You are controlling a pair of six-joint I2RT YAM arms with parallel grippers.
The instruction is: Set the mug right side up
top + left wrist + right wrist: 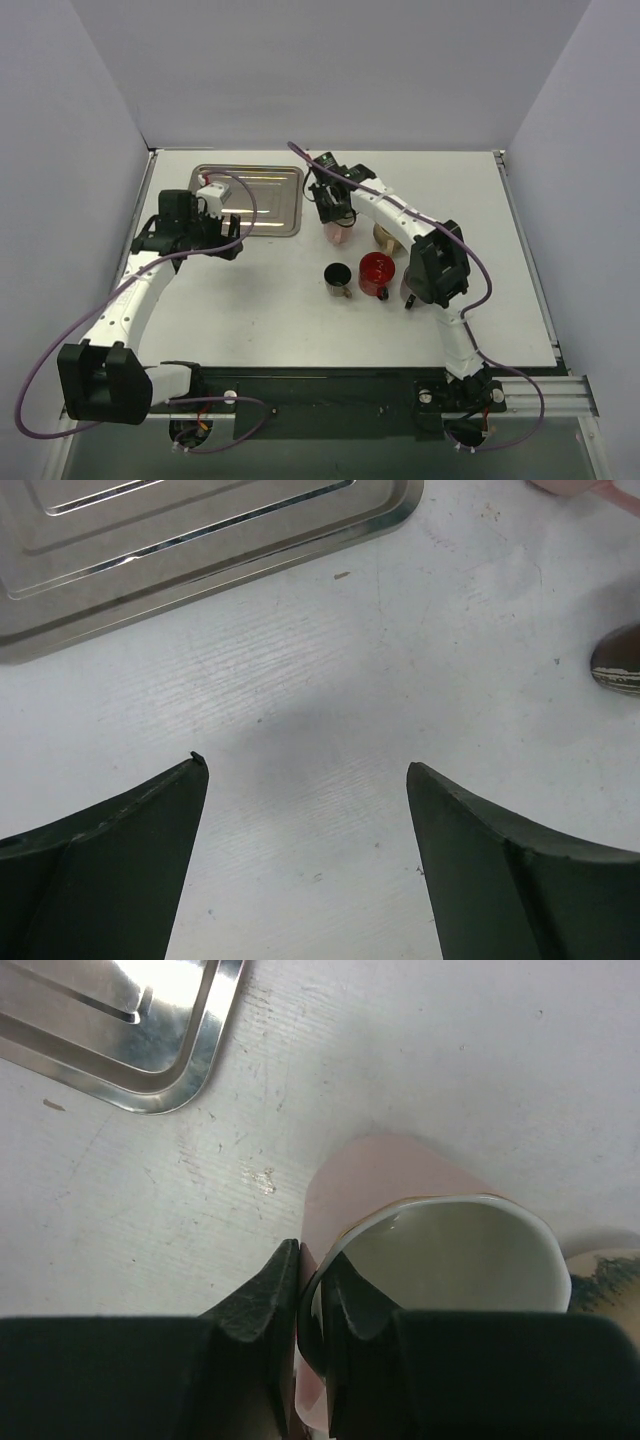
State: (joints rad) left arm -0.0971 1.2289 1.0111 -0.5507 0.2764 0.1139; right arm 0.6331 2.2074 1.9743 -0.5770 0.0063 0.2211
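**Q:** What is seen from above?

**A:** A white table (250,310) is shown, with two robot arms mounted at its near edge. A metal tray (250,198) is laid flat toward the far left. Near the middle, a steel cup (338,280) and a red mug (377,272) are set just beside each other.

**Q:** Where is the mug for the task?

**A:** The pink mug (340,236) is placed just beyond those two, near the tray's right corner. It is directly under the right gripper (335,212). A patterned cup (385,237) is seen to its right, partly covered by the right arm.

**Q:** How is the pink mug held?

**A:** In the right wrist view, the mug's wall is pinched at the rim. One finger is pressed on the pink outside and the other is set inside, against the white lining. The gripper is thus clamped onto the mug. The opening is turned toward the wrist camera, so the white interior is seen. It cannot be told whether the base is resting on the table.

**Q:** And the other arm?

**A:** The left gripper (306,765) is spread wide, and only bare table is seen between its two dark fingers. It is held over the table just beside the tray's near edge, well apart from the pink mug.
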